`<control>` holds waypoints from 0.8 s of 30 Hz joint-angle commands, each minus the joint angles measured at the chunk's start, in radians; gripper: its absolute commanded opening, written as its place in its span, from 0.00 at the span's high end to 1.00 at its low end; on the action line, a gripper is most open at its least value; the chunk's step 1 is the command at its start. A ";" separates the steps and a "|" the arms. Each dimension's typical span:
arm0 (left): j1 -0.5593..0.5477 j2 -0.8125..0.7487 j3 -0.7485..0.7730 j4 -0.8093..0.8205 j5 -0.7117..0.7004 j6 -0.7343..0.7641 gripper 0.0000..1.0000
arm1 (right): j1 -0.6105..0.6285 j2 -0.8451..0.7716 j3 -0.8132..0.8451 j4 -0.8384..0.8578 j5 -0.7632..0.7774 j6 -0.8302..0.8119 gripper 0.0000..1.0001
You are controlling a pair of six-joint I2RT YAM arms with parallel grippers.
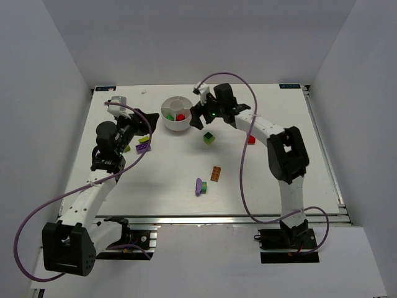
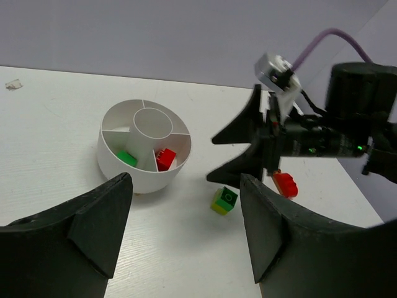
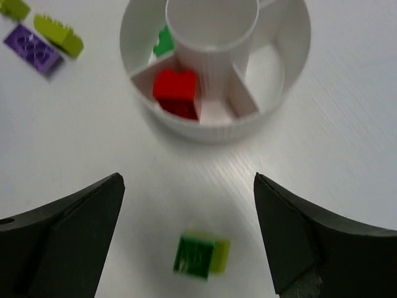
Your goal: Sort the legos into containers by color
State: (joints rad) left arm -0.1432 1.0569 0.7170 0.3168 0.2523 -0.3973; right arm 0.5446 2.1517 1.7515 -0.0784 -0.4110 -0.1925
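Dish, right flank: the right gripper (image 3: pixel 187 178) hangs near the round white plastic dish (image 1: pixel 175 127), jaws spread.
Dish, left flank: a flat purple brick (image 3: pixel 32 46) and a lime brick (image 3: pixel 59 34) lie near.
Dish, front: bare white table (image 1: pixel 155 186) up to the green-and-lime brick (image 3: pixel 200 254).
Wedges: a red brick (image 3: pixel 175 85) and a green brick (image 3: pixel 163 42) fill two.
Centre: the orange brick (image 1: pixel 215 174) and the purple-and-green piece (image 1: pixel 199 186) sit near each other, open lanes around.
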 commanded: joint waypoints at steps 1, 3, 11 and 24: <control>-0.001 -0.023 0.012 0.034 0.047 0.003 0.23 | -0.040 -0.279 -0.159 0.130 0.072 -0.093 0.11; -0.001 -0.023 0.007 0.045 0.070 -0.005 0.36 | -0.070 -0.375 -0.364 0.221 0.095 -0.091 0.11; -0.004 -0.017 0.009 0.070 0.134 -0.014 0.91 | -0.261 -0.642 -0.661 0.100 0.009 -0.070 0.62; -0.021 -0.029 0.013 0.044 0.105 0.002 0.43 | -0.278 -0.580 -0.750 0.105 0.508 0.165 0.42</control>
State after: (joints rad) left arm -0.1570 1.0554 0.7166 0.3660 0.3588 -0.4080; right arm 0.2665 1.5341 0.9722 0.0040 -0.0292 -0.0879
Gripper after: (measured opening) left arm 0.570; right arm 0.572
